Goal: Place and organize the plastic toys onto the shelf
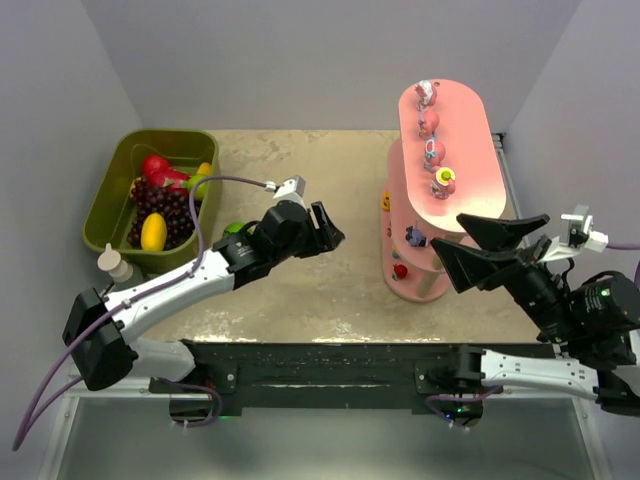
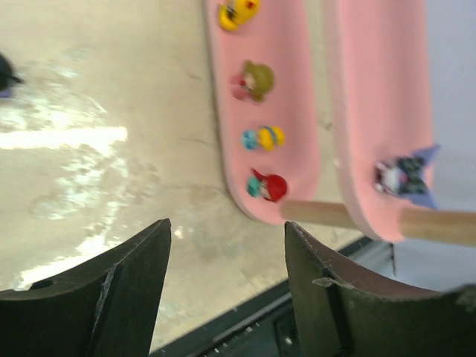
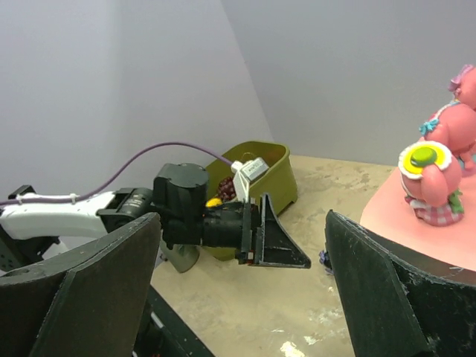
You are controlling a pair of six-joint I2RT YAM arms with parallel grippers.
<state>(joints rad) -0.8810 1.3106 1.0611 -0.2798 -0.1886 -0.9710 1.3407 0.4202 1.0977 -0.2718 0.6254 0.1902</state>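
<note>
Flanking scuffed tan table [image 1: 330, 290], grey walls [image 1: 300, 60], L pincer [image 1: 327, 232] & R pincer [image 1: 449, 233] apart

The top camera looks down on the whole bench [image 1: 330, 290] from above and behind; each wrist camera looks low across it, both catching the shelf [image 1: 470, 140].

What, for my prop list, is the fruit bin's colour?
The bin is olive green, clearest in the top external view.

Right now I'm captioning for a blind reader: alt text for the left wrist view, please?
Open and empty, the left hand frames a pink shelf on a table. Four small toys line one board: yellow, pink-and-olive, blue-and-yellow, red; a dark purple-eared figurine sits on the next.
</note>
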